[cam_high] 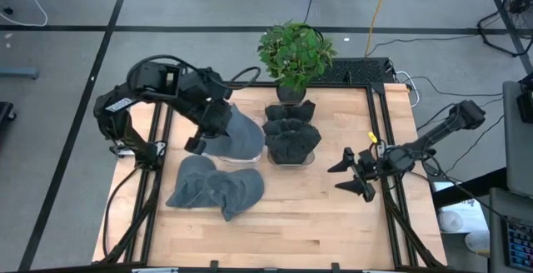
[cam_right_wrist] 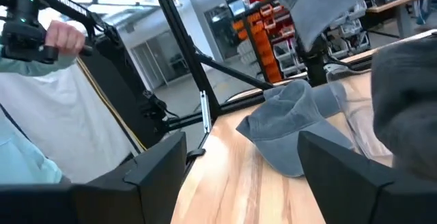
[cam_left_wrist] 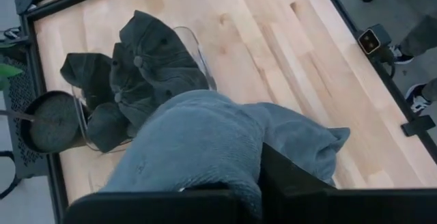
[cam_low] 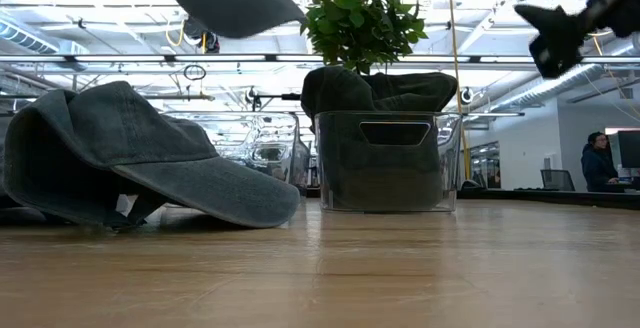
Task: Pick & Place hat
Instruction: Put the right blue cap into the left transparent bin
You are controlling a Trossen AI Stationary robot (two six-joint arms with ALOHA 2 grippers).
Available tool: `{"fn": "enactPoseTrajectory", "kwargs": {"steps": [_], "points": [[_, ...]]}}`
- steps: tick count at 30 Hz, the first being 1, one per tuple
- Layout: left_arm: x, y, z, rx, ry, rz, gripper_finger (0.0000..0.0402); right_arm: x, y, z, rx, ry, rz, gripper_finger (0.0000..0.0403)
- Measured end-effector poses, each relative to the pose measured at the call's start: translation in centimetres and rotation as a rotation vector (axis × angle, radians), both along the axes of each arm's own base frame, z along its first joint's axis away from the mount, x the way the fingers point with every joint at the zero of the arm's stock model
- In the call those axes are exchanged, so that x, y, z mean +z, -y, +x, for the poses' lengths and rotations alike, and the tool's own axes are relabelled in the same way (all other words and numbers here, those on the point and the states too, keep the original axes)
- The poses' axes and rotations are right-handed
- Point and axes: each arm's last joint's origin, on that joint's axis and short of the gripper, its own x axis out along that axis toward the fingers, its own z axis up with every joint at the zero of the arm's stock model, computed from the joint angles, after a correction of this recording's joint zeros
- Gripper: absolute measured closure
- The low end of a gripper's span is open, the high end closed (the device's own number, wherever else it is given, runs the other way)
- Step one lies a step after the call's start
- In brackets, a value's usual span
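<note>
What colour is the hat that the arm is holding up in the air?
The lifted hat is a faded grey-blue, clearest in the left wrist view.

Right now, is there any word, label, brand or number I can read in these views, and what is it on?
None can be read.
Hats, bin, plant, table: no print shows.
Orange shelving in the right wrist view: labels too blurred.
Small device at the table edge: marking too small.
</note>
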Motion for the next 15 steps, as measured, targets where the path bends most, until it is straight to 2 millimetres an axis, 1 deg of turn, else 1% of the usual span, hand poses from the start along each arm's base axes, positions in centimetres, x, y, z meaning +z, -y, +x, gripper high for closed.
{"fn": "enactPoseTrajectory", "kwargs": {"steps": [3,6,15], "points": [[-0.17,-0.18,0.27,0.004,-0.007,-0.002,0.0390,-1.09,0.34,-0.56,0.002,0.026,0.024,0.0136],[-0.33,-0.42,0.49,0.011,-0.013,-0.002,0.0390,-0.81,0.45,-0.74,0.004,0.057,0.052,0.0136],[-0.56,-0.90,0.84,0.031,-0.025,-0.026,0.0390,-0.57,0.57,-1.11,0.033,0.090,0.032,0.0136]]}}
